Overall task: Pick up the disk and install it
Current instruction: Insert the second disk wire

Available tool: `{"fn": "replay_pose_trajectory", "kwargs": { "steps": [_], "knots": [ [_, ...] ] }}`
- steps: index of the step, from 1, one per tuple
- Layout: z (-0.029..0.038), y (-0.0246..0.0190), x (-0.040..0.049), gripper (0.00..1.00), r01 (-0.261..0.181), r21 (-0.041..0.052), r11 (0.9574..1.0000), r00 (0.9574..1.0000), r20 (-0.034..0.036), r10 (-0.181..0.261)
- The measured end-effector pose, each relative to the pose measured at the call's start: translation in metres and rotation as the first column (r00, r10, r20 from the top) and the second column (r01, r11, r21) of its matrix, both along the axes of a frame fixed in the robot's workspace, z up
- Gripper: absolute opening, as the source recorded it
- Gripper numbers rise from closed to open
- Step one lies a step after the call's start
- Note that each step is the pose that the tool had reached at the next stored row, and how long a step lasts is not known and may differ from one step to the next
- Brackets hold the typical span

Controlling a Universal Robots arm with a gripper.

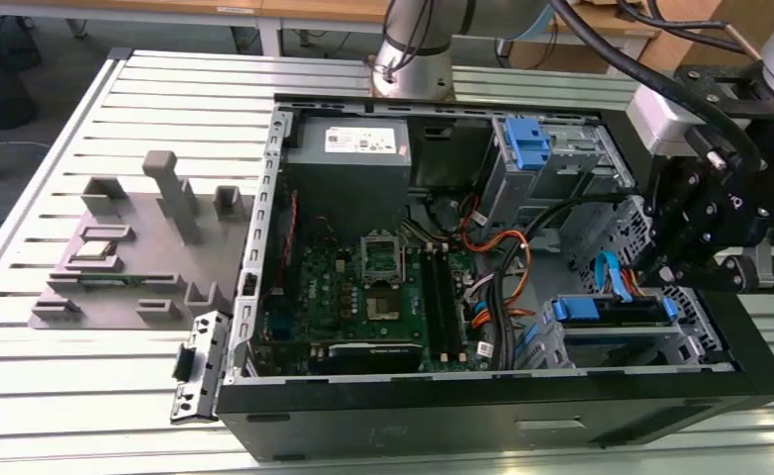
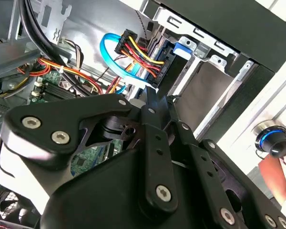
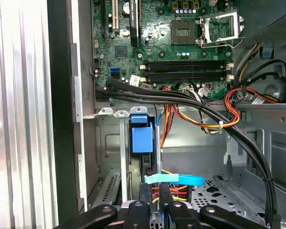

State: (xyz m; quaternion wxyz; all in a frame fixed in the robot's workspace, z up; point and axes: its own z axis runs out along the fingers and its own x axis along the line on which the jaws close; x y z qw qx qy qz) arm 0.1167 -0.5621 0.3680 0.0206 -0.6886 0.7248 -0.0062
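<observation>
Claw (image 1: 699,259) over drive bay (image 1: 608,319); exterior view shows motherboard (image 1: 360,292)

One open computer case (image 1: 493,416), one motherboard (image 1: 360,297), one power supply (image 1: 350,143), two blue drive rails (image 1: 526,143).

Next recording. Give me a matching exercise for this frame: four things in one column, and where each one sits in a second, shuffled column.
Things:
1. power supply box
2. grey fixture tray
3. gripper
4. processor socket

Places:
A. on the slatted table, outside the computer case
B. over the drive bays, at the exterior view's right
C. middle of the motherboard
D. inside the case, at the end nearest the arm's base

Pairs: 1-D, 2-A, 3-B, 4-C
</observation>
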Motion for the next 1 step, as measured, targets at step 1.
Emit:
{"fn": "replay_pose_trajectory", "kwargs": {
  "steps": [1],
  "knots": [
    [0.0001,0.0,0.0,0.23,0.0,0.0,1.0,1.0,0.0,0.0]
  ]
}}
